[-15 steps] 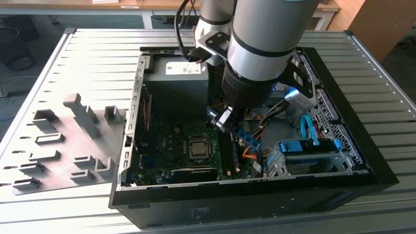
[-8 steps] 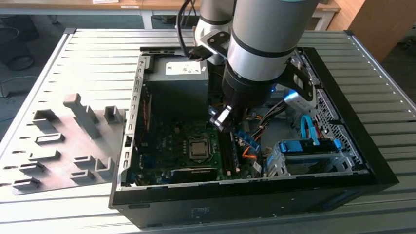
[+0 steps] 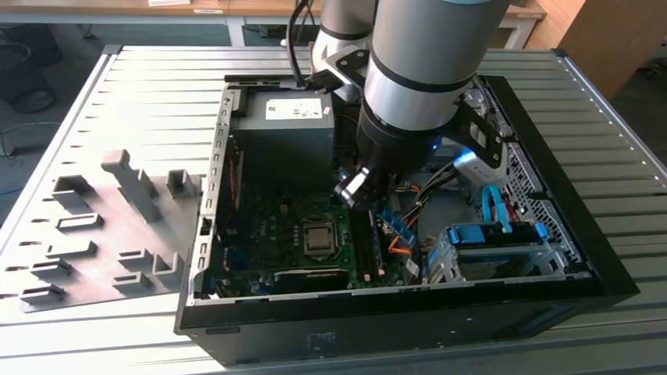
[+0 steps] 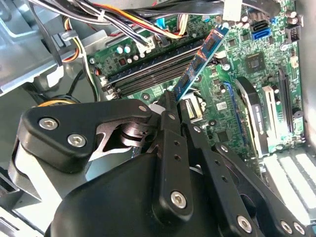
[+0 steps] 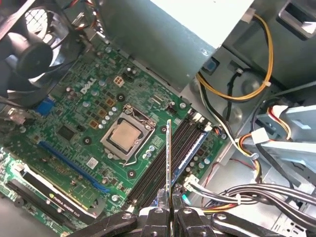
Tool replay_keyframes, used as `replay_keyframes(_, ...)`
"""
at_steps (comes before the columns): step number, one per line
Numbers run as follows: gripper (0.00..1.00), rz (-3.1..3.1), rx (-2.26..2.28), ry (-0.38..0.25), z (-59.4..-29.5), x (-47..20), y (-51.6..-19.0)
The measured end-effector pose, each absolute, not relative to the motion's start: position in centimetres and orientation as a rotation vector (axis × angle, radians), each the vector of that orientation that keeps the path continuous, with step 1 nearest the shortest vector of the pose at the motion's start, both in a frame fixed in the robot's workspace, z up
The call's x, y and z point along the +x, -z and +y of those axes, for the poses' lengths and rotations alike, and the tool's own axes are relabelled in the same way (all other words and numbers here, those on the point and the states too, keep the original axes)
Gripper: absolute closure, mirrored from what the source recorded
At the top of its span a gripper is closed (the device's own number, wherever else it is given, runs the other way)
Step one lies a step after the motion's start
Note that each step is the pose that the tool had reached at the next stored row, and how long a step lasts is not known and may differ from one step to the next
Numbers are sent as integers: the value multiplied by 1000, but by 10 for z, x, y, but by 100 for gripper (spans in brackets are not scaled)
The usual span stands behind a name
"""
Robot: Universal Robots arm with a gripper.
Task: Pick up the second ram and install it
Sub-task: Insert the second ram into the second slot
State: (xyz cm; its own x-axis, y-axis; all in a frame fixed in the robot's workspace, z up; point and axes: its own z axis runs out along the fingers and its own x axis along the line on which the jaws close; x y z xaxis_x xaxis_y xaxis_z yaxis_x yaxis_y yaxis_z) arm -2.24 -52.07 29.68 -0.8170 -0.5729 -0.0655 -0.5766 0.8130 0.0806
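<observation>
The second ram (image 4: 200,61) is a thin blue-green stick with dark chips, and my gripper (image 4: 173,101) is shut on one end of it. It hangs tilted above the long black memory slots (image 4: 148,69) on the green motherboard, apart from them. In the first wrist view the second ram (image 5: 169,158) shows edge-on, rising from the gripper (image 5: 169,206) over the slots (image 5: 155,173), beside the CPU socket (image 5: 124,136). In the exterior view the arm (image 3: 417,94) reaches down into the open computer case (image 3: 563,234), with the blue stick (image 3: 397,225) below it.
Bundled cables (image 5: 247,197) lie close beside the slots. A black fan (image 5: 34,54) and the grey power supply (image 5: 168,34) border the board. A blue drive cage (image 3: 490,242) fills the case's corner. Grey holder blocks (image 3: 115,226) stand on the table at the exterior view's left.
</observation>
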Motion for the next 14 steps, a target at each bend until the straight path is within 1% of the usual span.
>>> replay_keyframes(14, 86, 2995, -778, -147, -521, -22, -296)
